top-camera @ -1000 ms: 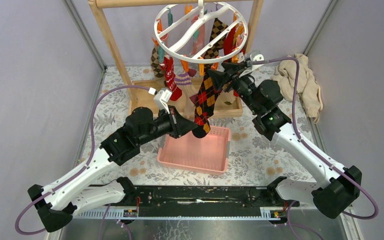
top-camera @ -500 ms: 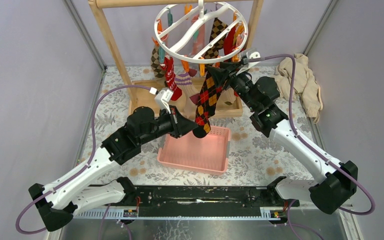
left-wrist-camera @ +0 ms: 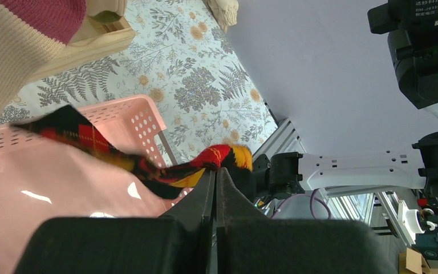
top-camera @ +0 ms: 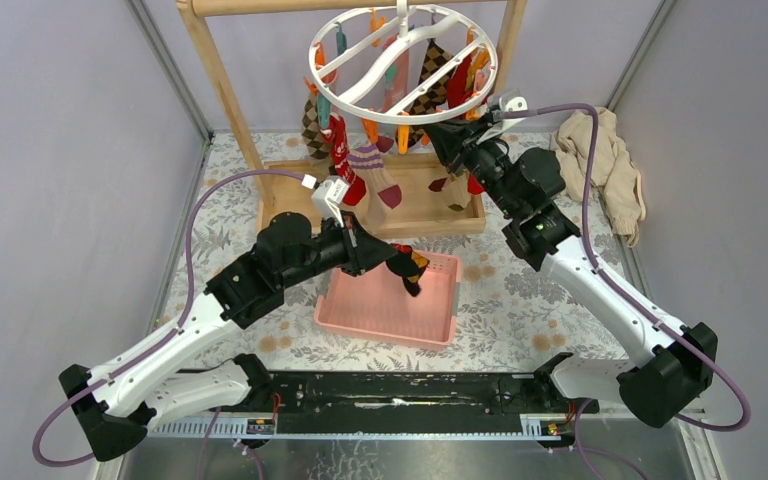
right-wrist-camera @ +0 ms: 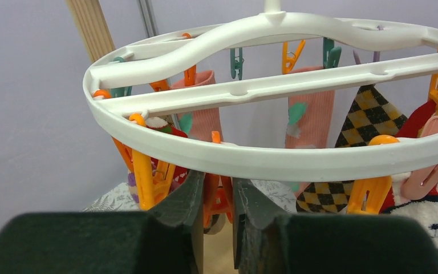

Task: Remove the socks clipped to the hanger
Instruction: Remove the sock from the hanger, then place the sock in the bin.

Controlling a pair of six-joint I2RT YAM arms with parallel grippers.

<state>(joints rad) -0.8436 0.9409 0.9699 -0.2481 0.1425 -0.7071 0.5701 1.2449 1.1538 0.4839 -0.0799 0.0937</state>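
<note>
Here, left tool (left-wrist-camera: 215,174) tight on the checked sock (left-wrist-camera: 211,155) over pink basket (left-wrist-camera: 131,114), right tool (right-wrist-camera: 215,182) narrow on an orange clip (right-wrist-camera: 217,202)

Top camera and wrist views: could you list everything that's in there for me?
hanger: one, white ring with orange and teal clips, hanging at the rack's top bar
clipped socks: several, red, pink, brown argyle, purple-striped, under the ring; exact count unclear
checked sock: one, black-red-yellow, over the basket
basket: one, pink, table centre
rack: one, pale wood, at the back
cloth heap: one, beige, far right
tablecloth: one, floral, covering the table
left fingers: one pair, black, shut on the checked sock
right fingers: one pair, dark, pinching an orange clip
</note>
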